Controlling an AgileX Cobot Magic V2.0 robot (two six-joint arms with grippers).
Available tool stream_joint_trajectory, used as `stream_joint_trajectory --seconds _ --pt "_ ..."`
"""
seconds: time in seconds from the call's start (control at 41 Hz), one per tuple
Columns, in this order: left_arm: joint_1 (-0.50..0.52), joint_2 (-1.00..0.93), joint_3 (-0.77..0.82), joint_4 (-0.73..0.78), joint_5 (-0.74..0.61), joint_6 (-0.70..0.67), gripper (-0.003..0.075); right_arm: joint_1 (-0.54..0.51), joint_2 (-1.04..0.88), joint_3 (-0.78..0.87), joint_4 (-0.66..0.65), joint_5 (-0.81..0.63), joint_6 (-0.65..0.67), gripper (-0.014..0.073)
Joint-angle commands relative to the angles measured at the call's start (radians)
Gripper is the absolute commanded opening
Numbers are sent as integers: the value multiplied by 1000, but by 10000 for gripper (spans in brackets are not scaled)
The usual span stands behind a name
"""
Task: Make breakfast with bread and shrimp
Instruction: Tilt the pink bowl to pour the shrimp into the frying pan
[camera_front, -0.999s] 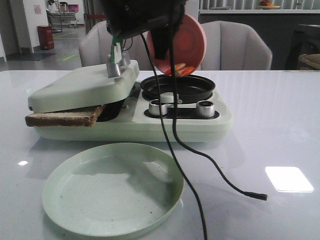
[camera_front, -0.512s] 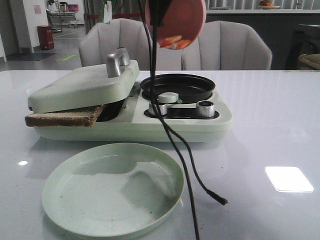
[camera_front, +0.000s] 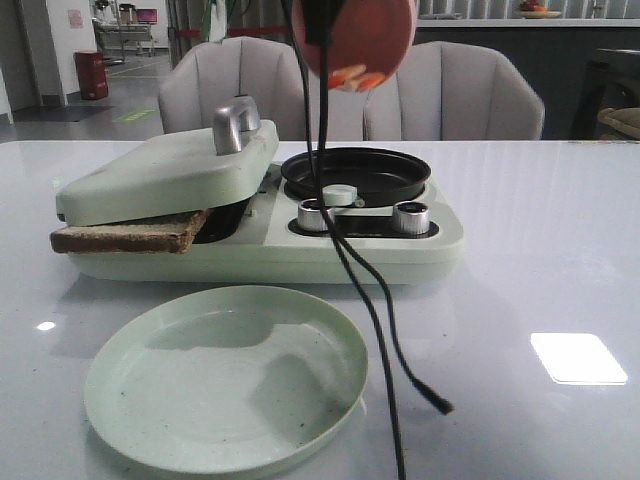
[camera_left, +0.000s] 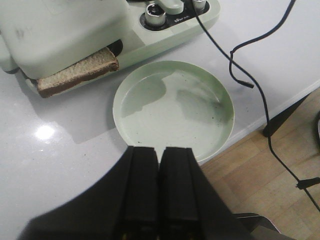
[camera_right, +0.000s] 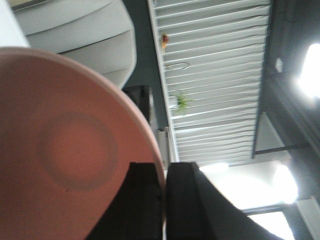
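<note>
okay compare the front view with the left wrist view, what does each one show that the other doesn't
Only the front view shows the tilted salmon-pink plate held high, with orange and pale shrimp at its lower rim above the round black frying pan.

Only the left wrist view shows the shut left gripper, the table edge and the wooden floor.

Both show the pale green breakfast maker, the brown-crusted bread slice sticking out under its lid, the round pale green plate and the dangling black cable.

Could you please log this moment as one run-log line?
right gripper: shut on pink plate | shrimp: on tilted plate above pan | left gripper: shut
</note>
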Motion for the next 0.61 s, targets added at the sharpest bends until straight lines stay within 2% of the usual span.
stream_joint_trajectory --seconds 0.0,0.073,0.195,0.366,0.585 --pt "-4 -2 -30 -15 -66 -10 101 -1 -122 -30 -138 51 -19 45" --pt "-4 -2 -30 -15 -66 -10 101 -1 -134 -30 -132 57 -17 45" --pt "-4 -2 -30 -15 -66 -10 101 -15 -110 -7 -34 30 -16 45" --pt "-4 -2 -30 -15 -66 -10 101 -20 -85 66 -138 58 -28 45" --pt "-4 -2 -30 -15 -66 -10 102 -19 -108 66 -138 67 -27 45"
